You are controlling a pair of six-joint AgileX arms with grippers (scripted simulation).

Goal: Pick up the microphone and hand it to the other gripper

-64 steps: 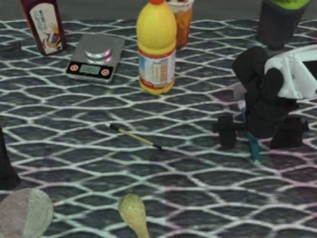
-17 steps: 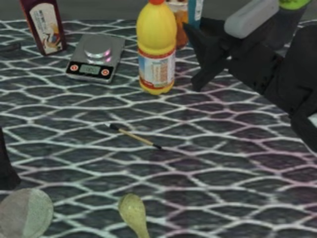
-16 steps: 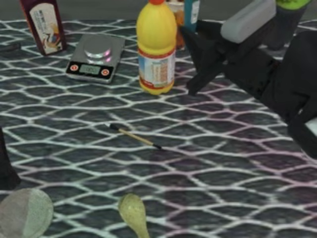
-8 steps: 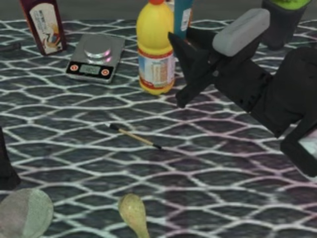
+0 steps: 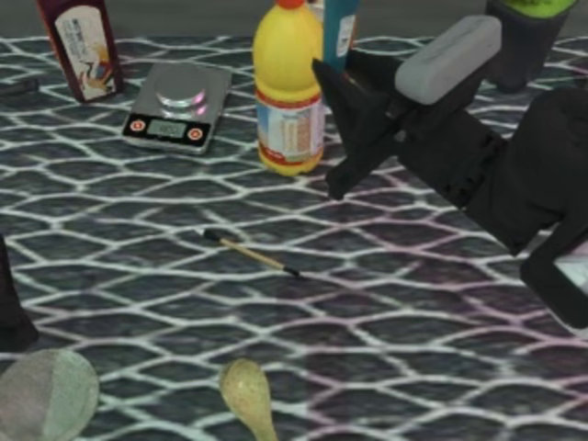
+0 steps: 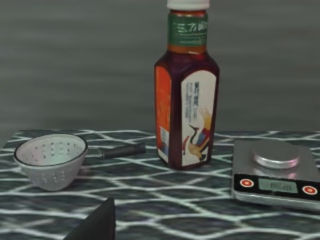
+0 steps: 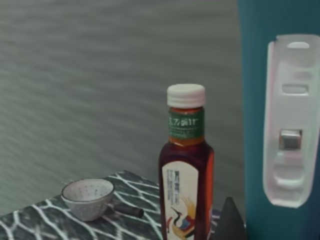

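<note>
The microphone (image 5: 340,32) hangs in the air behind the yellow bottle, and only its teal handle with the white strip shows in the top view. In the right wrist view the handle (image 7: 260,100) fills one side, close to the camera; the round head is out of view. My right gripper (image 5: 335,129) is raised over the table's back right, pointing left, shut on the handle. One of its fingertips (image 7: 230,220) shows beside the mic. My left gripper (image 5: 7,308) stays parked at the left edge, open, with one fingertip (image 6: 100,222) in its wrist view.
A yellow bottle (image 5: 289,87) stands just left of the right gripper. A kitchen scale (image 5: 179,106) and a red sauce bottle (image 5: 81,46) are at the back left, with a white colander (image 6: 50,160). A wooden stick (image 5: 251,253) lies mid-table and a spoon (image 5: 248,395) at the front.
The right gripper lifted the microphone off the table at the right. It carried it up and leftward toward the yellow bottle, barely moving in the last half second. The left arm stayed still.
</note>
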